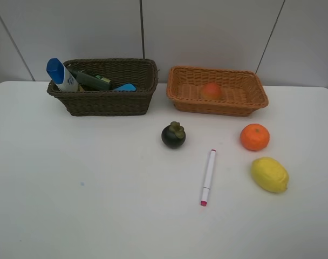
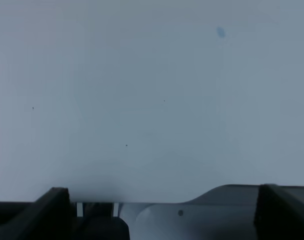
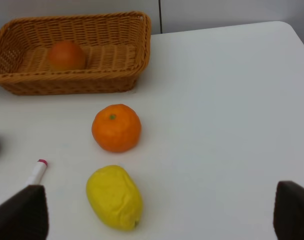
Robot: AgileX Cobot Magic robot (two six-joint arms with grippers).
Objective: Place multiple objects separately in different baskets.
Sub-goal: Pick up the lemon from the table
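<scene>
The dark brown basket (image 1: 107, 102) at the back left holds the white bottle with blue cap (image 1: 61, 75) and the dark grey-green box bottle (image 1: 91, 81). The dark flat block cannot be made out. The light orange-tan basket (image 1: 218, 105) holds the red-orange fruit (image 1: 211, 90). On the table lie the mangosteen (image 1: 173, 135), the white pink-tipped marker (image 1: 208, 177), the orange (image 1: 254, 137) and the lemon (image 1: 270, 175). My right gripper (image 3: 159, 212) is open and empty, near the lemon (image 3: 114, 196) and the orange (image 3: 116, 128). My left gripper (image 2: 164, 202) is open over bare table.
A light blue piece (image 1: 125, 87) shows in the dark basket. The white table (image 1: 72, 189) ends at a tiled wall behind the baskets. Neither arm shows in the exterior high view. The right wrist view also shows the tan basket (image 3: 142, 35) and the marker's tip (image 3: 37, 171).
</scene>
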